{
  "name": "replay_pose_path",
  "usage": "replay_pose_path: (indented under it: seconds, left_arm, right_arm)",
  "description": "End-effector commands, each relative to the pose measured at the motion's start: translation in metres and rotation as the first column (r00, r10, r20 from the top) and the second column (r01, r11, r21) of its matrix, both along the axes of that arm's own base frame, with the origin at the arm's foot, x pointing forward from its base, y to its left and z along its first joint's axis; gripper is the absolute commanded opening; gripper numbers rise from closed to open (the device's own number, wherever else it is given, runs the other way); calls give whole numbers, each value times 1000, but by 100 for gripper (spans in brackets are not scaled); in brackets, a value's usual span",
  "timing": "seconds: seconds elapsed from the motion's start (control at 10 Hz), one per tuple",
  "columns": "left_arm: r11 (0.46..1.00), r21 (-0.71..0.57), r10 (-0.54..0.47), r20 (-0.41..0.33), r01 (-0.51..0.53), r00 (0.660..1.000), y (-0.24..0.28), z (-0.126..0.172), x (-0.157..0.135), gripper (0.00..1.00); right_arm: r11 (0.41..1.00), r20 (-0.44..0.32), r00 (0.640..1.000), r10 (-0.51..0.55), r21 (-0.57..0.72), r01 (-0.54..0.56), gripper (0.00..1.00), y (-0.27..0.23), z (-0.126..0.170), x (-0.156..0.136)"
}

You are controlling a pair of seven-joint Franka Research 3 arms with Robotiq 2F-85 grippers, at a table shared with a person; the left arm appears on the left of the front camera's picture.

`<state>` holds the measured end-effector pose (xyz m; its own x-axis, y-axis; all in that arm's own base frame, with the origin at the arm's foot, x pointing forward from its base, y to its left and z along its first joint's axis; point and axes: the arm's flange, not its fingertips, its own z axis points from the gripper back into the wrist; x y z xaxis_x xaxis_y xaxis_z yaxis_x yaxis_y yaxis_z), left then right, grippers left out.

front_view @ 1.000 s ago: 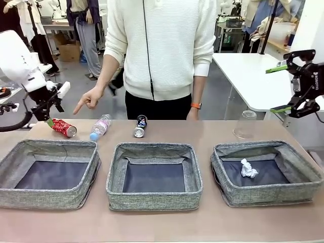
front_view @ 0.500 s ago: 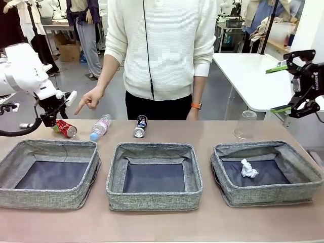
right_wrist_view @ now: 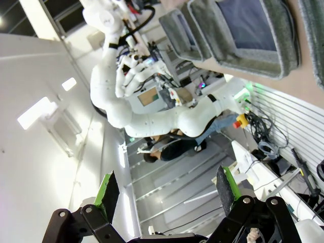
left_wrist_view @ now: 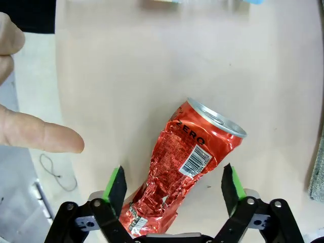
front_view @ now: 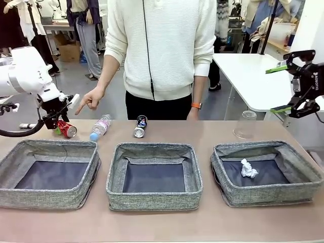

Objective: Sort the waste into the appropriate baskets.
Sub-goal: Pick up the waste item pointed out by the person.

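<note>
straddling the dented red aluminium can [left_wrist_view: 192, 162] near the far left corner of the bench [front_view: 202, 129], the left jaws stand wide, green pads [left_wrist_view: 115, 183] either side of its crushed end. a person's pointing hand [front_view: 91, 99] hovers just beside. the right jaws hang wide and empty, high off the right edge. a crumpled white paper ball [front_view: 248, 168] lies in the right grey woven basket [front_view: 223, 178].

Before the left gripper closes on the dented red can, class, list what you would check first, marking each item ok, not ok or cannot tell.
1. Left gripper open: ok.
2. Red can lying between its fingers: ok.
3. Person's hand away from the gripper: not ok, a fingertip points close beside it.
4. Left basket has room: ok.
5. Right gripper raised, away from the can: ok.
</note>
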<state>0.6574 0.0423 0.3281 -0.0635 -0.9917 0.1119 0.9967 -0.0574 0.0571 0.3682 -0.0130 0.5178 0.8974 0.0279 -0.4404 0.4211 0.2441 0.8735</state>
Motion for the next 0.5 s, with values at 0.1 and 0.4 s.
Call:
replay_pose_path:
  seconds: [0.1,0.4]
  left_arm:
    - [999,34,26,-26,-25,999,6,2,4,0]
    - [998,61,35,-45,-32,998,17,-2,3,0]
  right_arm:
    - [1000,-8,1000,-4,18,4,100,1,4,0]
    - [1000,-8,1000,-4,18,4,100,1,4,0]
